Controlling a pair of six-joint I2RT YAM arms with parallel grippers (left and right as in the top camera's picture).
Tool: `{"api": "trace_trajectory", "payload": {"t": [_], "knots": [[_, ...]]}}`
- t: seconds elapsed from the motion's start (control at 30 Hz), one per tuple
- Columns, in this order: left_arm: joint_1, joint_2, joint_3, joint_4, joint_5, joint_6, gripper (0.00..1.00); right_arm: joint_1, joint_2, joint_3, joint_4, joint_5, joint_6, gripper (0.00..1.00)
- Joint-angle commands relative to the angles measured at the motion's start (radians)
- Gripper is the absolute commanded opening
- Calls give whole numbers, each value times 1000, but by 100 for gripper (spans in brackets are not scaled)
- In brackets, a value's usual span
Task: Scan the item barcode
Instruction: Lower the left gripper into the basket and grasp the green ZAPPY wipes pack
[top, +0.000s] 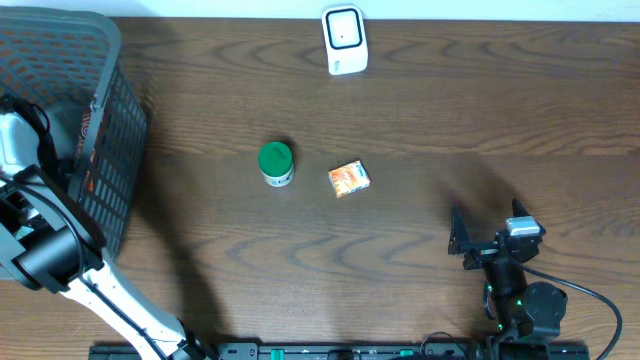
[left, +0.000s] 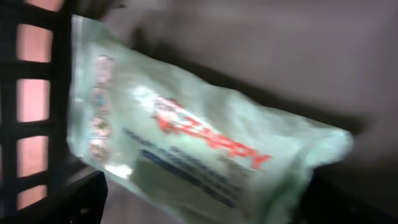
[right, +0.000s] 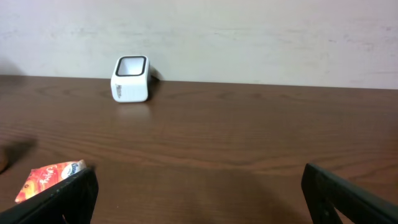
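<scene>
My left arm reaches into the dark mesh basket (top: 118, 140) at the far left, so its gripper is hidden in the overhead view. In the left wrist view the left gripper (left: 211, 208) stands open, its dark fingers (left: 78, 202) wide apart. A blurred pale green packet (left: 186, 143) with red lettering lies between and just beyond them. I see no barcode on it. The white scanner (top: 344, 40) stands at the table's far edge. My right gripper (top: 487, 224) is held raised at the right front, open and empty.
A green-lidded jar (top: 276, 163) and a small orange packet (top: 349, 179) sit mid-table; the orange packet (right: 50, 177) lies just past my right gripper's left finger. The basket's mesh wall (left: 37, 93) is close on the left of the left gripper.
</scene>
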Motion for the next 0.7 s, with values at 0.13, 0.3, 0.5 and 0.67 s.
{"api": "trace_trajectory", "payload": {"t": [0.13,0.3,0.5,0.67], "knots": [[13,133,-11,-86,-74,-6,99,5,-2,-1,-3,-6,10,99],[26,164,-11,-124,-76,-6,71,5,-2,-1,-3,-6,10,99],[34,171,-11,-148,-76,-5,29,5,-2,-1,-3,-6,10,99],[34,171,-9,-150,-76,-5,8,5,-2,-1,-3,-6,10,99]]}}
